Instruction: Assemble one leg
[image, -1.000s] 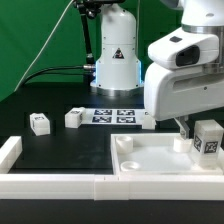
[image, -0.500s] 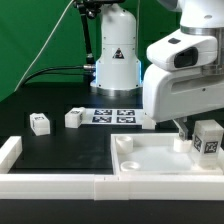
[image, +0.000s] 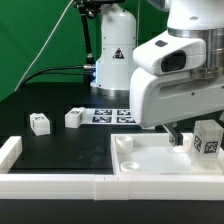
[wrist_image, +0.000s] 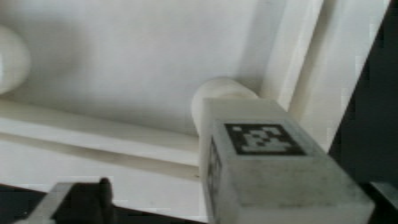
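Exterior view: the leg (image: 207, 138) stands upright on the white panel (image: 150, 166), by the panel's near edge at the exterior view's right, with its marker tag facing the camera. Just beside it, toward the exterior view's left, a small round stub (image: 181, 144) rises from the panel. The gripper (image: 178, 133) hangs low over this spot. It is not clamped on the leg. In the wrist view the leg (wrist_image: 270, 150) fills the near ground, and one dark finger (wrist_image: 80, 200) shows off to its side with a clear gap between them — the jaws stand apart. The second finger shows partly at the wrist view's right edge.

A round hole (image: 124, 145) sits in the panel's corner at the exterior view's left. Two more blocks (image: 39, 123) of the same kind rest on the black table (image: 60, 150), well apart from the panel — one of them lies just beside the marker board (image: 112, 115). A white rail (image: 100, 186) runs along the table's near side. The robot base (image: 115, 60) stands behind the marker board.
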